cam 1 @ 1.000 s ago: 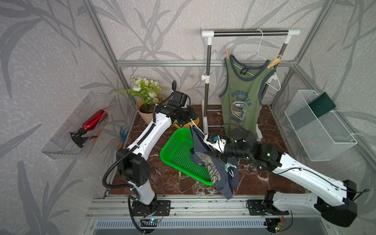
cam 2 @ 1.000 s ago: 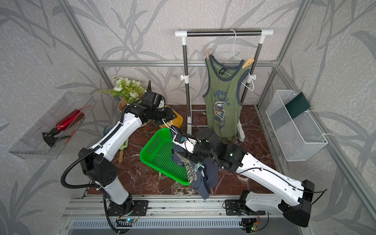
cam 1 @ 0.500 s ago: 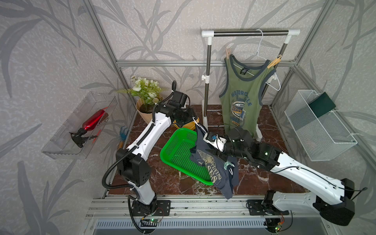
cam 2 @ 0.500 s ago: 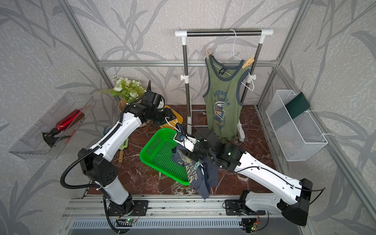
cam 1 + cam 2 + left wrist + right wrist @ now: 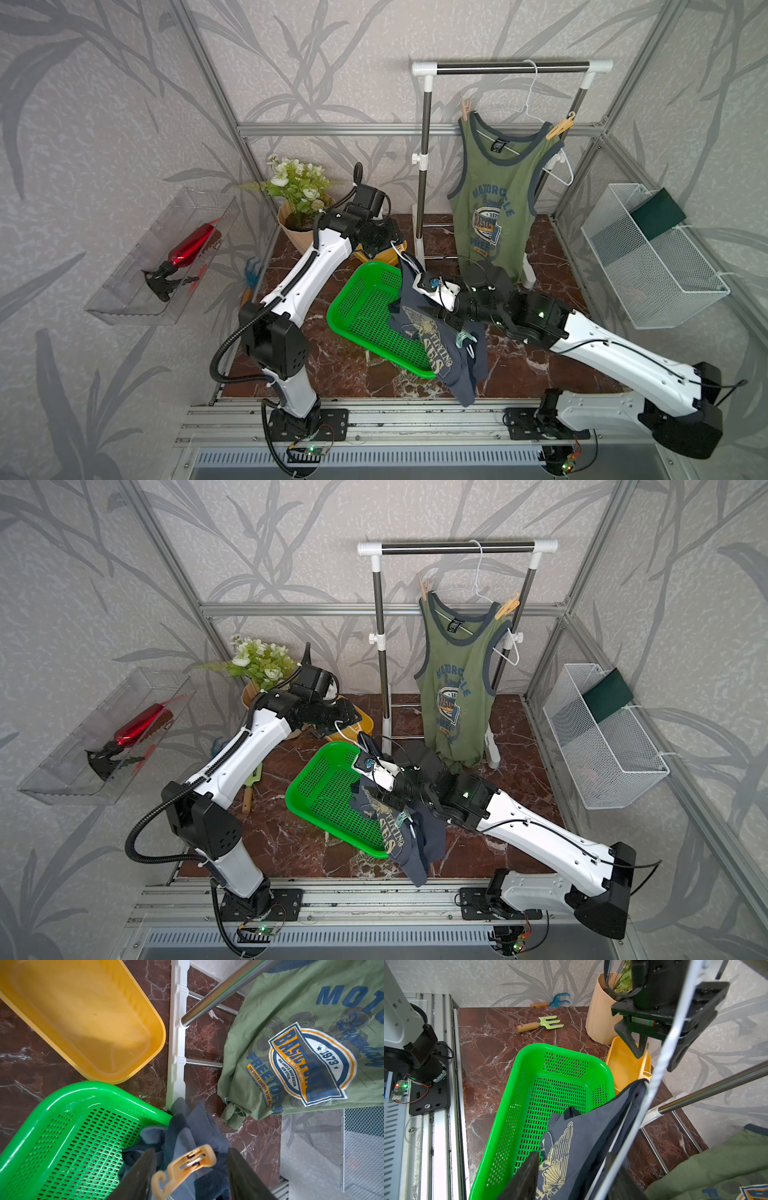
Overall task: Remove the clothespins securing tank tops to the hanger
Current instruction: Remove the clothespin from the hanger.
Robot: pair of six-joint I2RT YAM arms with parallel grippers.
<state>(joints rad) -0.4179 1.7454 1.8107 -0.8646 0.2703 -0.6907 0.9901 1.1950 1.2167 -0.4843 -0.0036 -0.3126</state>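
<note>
The olive-green tank top (image 5: 494, 199) (image 5: 457, 679) hangs from a white wire hanger (image 5: 530, 95) on the rail. A tan clothespin grips each shoulder (image 5: 465, 109) (image 5: 561, 126). My right gripper (image 5: 573, 1154) is shut on the slate-blue tank top (image 5: 440, 345) (image 5: 581, 1138) and its wire hanger. It holds them over the green basket (image 5: 336, 320) (image 5: 512, 1095). My left gripper (image 5: 191, 1150) (image 5: 392, 245) hovers at that top's raised end. A tan clothespin (image 5: 182, 1165) lies slantwise between its open fingers, clear of one of them.
A yellow bin (image 5: 83, 1012) (image 5: 627, 1064) sits behind the green basket, by the rack's white foot (image 5: 176, 1043) and steel post (image 5: 424, 166). A potted plant (image 5: 299, 195), two garden forks (image 5: 542, 1024), a white wire basket (image 5: 648, 257) and a wall tray holding a red bottle (image 5: 187, 253) ring the floor.
My right arm has held the slate-blue top almost still. The left arm has hardly moved.
</note>
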